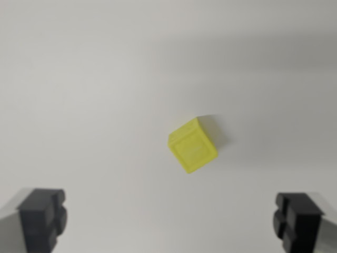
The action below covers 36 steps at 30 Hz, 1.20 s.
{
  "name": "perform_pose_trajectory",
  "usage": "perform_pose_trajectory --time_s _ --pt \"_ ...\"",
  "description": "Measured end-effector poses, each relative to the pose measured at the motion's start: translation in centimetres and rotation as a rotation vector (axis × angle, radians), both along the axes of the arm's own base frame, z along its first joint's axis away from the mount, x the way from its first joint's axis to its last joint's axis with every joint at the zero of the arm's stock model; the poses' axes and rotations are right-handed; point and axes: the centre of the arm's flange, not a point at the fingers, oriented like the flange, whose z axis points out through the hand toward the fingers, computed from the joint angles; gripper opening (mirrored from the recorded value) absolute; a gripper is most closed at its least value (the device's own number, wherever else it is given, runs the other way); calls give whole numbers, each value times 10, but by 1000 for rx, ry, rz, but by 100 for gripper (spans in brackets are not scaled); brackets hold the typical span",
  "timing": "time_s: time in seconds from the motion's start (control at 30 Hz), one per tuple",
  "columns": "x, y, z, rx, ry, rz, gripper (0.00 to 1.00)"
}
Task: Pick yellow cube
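A small yellow cube (192,146) lies on a plain white surface (105,79), turned at an angle, a little right of the wrist view's middle. My gripper (169,221) is open, its two dark fingertips (43,217) showing at the bottom left and bottom right corners. The cube sits beyond the fingertips, between their lines and nearer the right one. Nothing is held between the fingers.
A soft grey shadow band crosses the upper right of the white surface (274,47). No other object shows in this view.
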Motion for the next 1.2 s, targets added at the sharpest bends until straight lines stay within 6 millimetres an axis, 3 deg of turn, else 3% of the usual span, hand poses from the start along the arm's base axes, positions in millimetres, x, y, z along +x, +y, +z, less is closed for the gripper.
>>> perform_pose_trajectory --time_s 1.2 --pt "-14 -4 -60 -3 5 122 100"
